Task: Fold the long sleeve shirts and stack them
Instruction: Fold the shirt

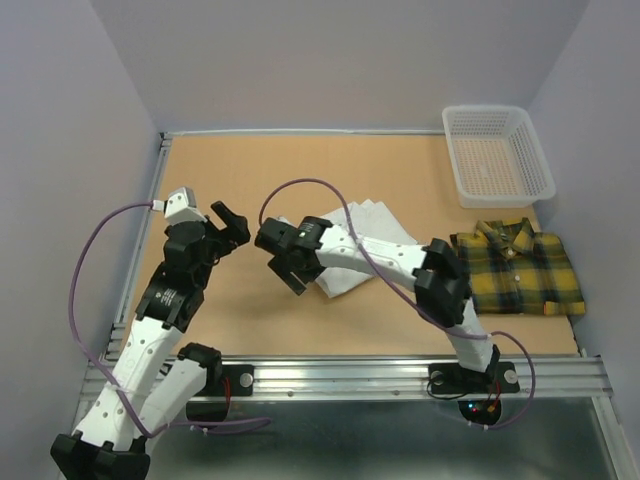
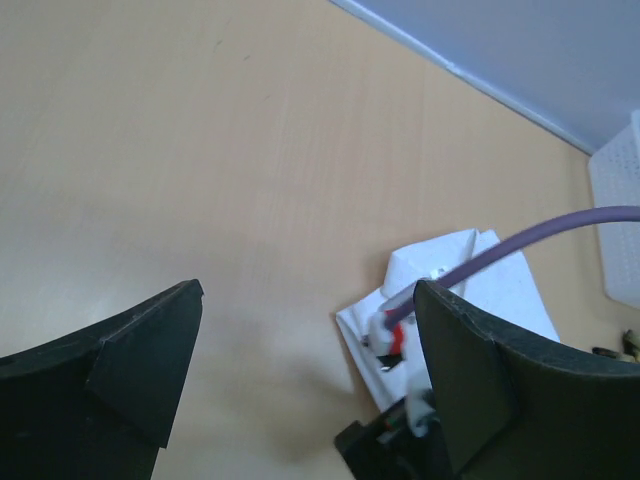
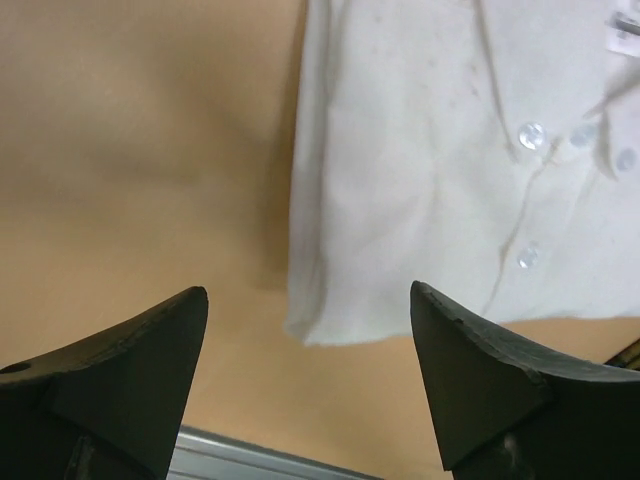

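Two shirts lie on the tan table (image 1: 250,180) between pale grey walls, seen from above: the folded white shirt (image 1: 372,222) just beside the right gripper (image 1: 285,272), the plaid shirt (image 1: 520,268) well to its right. Left wrist: the left gripper (image 2: 305,340) is spread wide, with the white shirt beyond its right finger. Right wrist: jaws wide, gripping nothing, buttoned white cloth just ahead.
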Tool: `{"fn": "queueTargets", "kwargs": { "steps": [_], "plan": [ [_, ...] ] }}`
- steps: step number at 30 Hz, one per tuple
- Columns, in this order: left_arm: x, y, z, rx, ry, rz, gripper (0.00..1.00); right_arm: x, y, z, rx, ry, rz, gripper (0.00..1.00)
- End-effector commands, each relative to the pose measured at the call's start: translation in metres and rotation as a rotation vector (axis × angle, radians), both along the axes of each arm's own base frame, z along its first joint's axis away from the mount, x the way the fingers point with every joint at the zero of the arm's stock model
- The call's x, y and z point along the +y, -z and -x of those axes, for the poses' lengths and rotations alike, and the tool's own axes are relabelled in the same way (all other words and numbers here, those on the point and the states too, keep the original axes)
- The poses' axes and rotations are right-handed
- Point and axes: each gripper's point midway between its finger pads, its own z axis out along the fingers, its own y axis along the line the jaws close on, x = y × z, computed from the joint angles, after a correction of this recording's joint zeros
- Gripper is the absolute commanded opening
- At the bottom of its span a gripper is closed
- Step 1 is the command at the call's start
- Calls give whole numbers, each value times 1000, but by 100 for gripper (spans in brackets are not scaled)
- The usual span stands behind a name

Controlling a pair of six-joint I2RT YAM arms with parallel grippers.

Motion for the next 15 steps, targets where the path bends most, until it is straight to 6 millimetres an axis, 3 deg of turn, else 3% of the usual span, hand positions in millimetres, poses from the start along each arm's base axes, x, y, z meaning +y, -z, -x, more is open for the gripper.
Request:
{"fn": "queueTargets", "kwargs": {
  "steps": [1,2,6,7,8,9,11,15],
  "plan": [
    [-11,28,11,145,56,15,97,-5,-84,-7,-131,79,-299,83],
    [-15,30,12,160,69,26,96,-23,-89,-9,-139,117,-327,81],
    [-23,34,8,195,80,66,96,-50,-98,-15,-130,189,-472,68],
    [-24,35,7,203,80,69,96,-53,-96,-16,-128,196,-499,62],
    [-25,36,6,203,78,75,96,-47,-100,-21,-139,203,-565,57],
    [-26,36,6,208,80,78,96,-55,-88,-23,-129,225,-564,54],
    [-28,38,6,222,86,84,96,-48,-92,-27,-130,231,-640,45],
    [-37,43,8,233,130,106,96,-35,-66,-32,-111,241,-670,35]
  ]
}}
